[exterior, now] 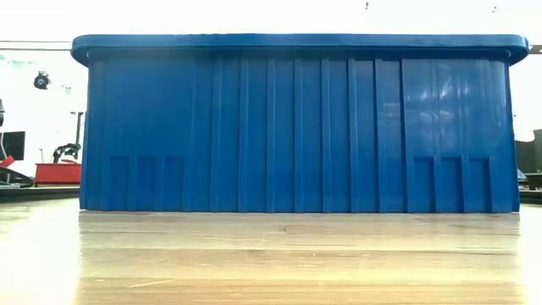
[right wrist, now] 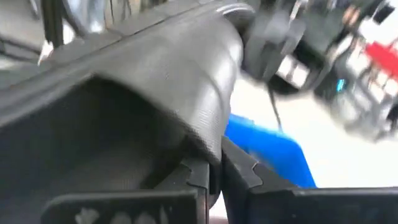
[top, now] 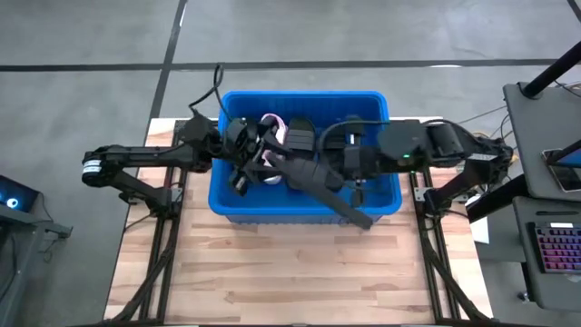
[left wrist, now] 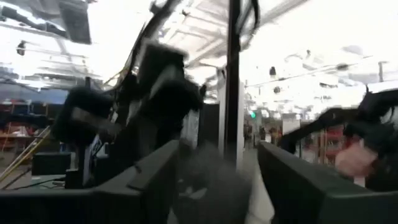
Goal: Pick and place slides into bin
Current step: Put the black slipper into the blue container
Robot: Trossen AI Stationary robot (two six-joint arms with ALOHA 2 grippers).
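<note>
The wooden bench (top: 300, 263) carries the blue bin (top: 304, 211), which stands toward its far edge and fills most of the low view (exterior: 296, 127) as a ribbed wall under a rolled rim. Both dark arms reach in level from the bench's two sides and meet over the bin's open top. The left arm (top: 136, 163) stretches across from its side, and its gripper (top: 259, 154) sits above the bin's left half, jaws parted with the end of a black slide between them, just beside a pale pink slide (top: 274, 136) that lies inside the bin. The right arm (top: 436, 145) bends in from the opposite side, and its gripper (top: 349, 173) has its jaws clenched on the edge of that black slide (top: 327, 186), which hangs slanted over the bin's near wall, its far end jutting past the rim.
</note>
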